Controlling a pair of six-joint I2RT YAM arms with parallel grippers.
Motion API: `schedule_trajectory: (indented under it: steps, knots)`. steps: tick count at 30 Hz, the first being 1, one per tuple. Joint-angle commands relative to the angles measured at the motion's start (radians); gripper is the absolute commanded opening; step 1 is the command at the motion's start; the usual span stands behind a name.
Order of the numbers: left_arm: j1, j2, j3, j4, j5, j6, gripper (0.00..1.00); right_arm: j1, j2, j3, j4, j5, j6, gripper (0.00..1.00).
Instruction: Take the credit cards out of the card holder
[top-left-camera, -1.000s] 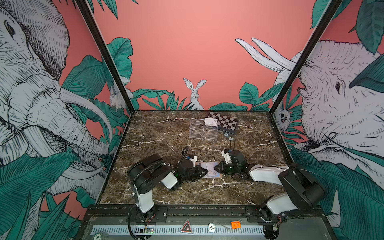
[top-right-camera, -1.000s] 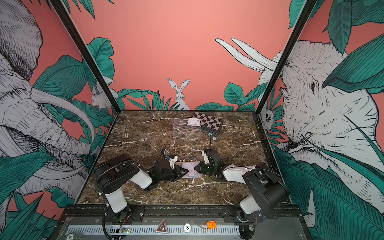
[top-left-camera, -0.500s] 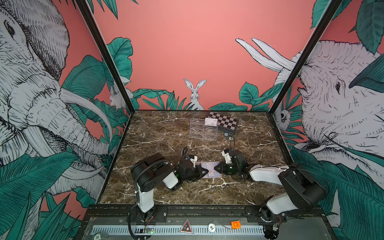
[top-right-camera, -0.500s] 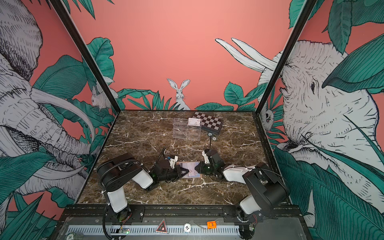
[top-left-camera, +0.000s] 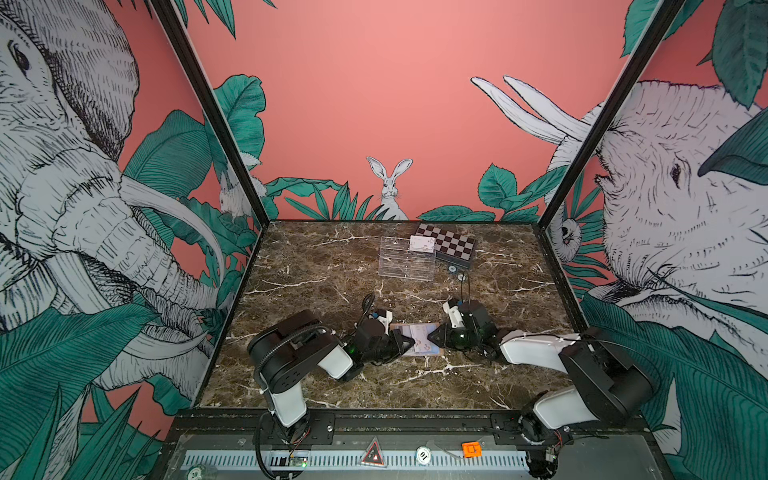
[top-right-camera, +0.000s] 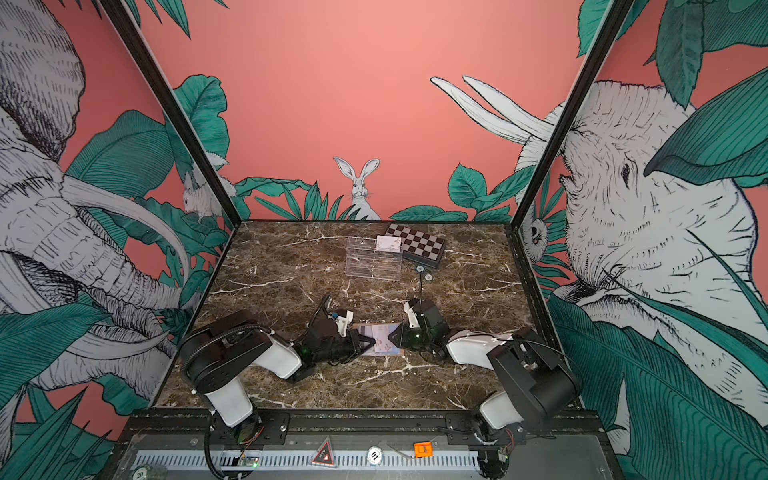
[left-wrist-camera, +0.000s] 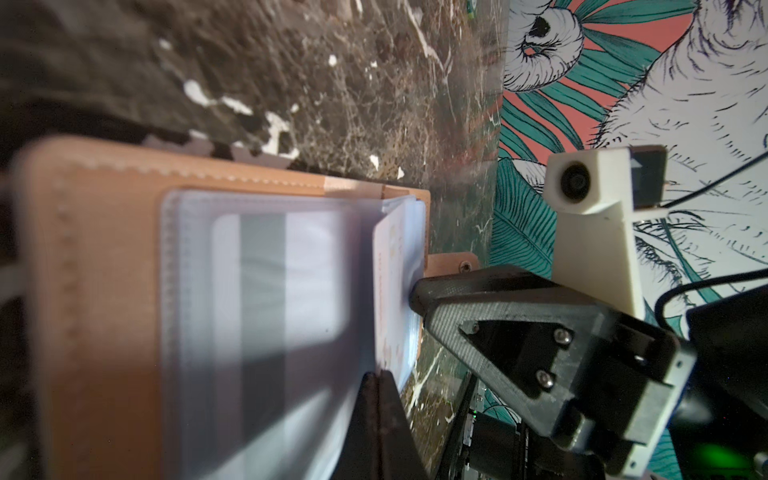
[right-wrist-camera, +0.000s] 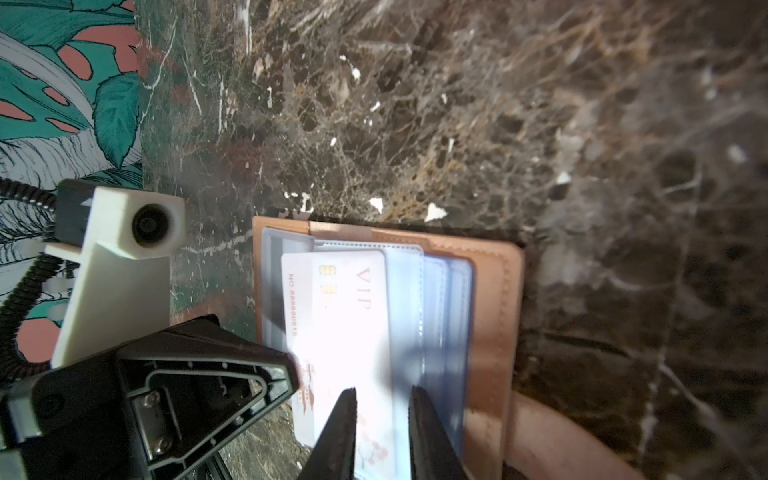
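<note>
The tan card holder (top-left-camera: 417, 353) lies open on the marble between both arms. Its pale sleeves show in the right wrist view, where the card holder (right-wrist-camera: 494, 291) carries a white "VIP" credit card (right-wrist-camera: 336, 311) sticking partly out of a sleeve. Another credit card (left-wrist-camera: 262, 282), dark stripe up, sits inside a sleeve. My left gripper (left-wrist-camera: 376, 374) is shut, tips against the lifted sleeve edge; whether it pinches the sleeve is unclear. My right gripper (right-wrist-camera: 384, 390) has its jaws a little apart over the white card's end.
A clear acrylic tray (top-left-camera: 407, 262) stands at the back with one white card (top-left-camera: 422, 243) in it. A checkered box (top-left-camera: 451, 249) lies right behind it, and two small round pieces (top-left-camera: 456, 272) lie in front of the box. Walls close in both sides.
My left jaws have closed at the holder's left side. My right jaws have parted slightly. Both arms have stayed at the holder.
</note>
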Motion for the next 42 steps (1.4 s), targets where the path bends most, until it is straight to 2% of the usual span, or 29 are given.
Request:
schedule_trajectory:
  steps: [1, 8, 11, 17, 22, 29, 42]
  knots:
    - [-0.004, -0.038, 0.0, -0.087, -0.01, 0.036, 0.0, 0.003, 0.005, -0.028, -0.071, 0.028, -0.009, 0.23]
    - [-0.004, -0.007, 0.009, -0.046, 0.012, 0.022, 0.0, 0.002, 0.007, -0.03, -0.067, 0.022, -0.01, 0.17]
    - [-0.003, 0.026, 0.009, 0.028, 0.016, -0.003, 0.17, 0.003, 0.009, -0.032, -0.064, 0.018, -0.012, 0.12]
    - [-0.004, 0.051, 0.019, 0.042, 0.019, -0.012, 0.25, 0.004, 0.009, -0.038, -0.059, 0.016, -0.012, 0.06]
    - [-0.005, 0.057, 0.029, 0.03, 0.021, -0.005, 0.21, 0.004, 0.015, -0.041, -0.049, 0.01, -0.008, 0.05]
    - [-0.004, 0.071, 0.022, 0.054, 0.019, -0.013, 0.01, 0.004, 0.018, -0.04, -0.048, 0.008, -0.007, 0.03]
    - [0.02, -0.069, -0.031, -0.013, -0.018, 0.015, 0.0, 0.004, 0.01, -0.037, -0.077, 0.022, -0.013, 0.03]
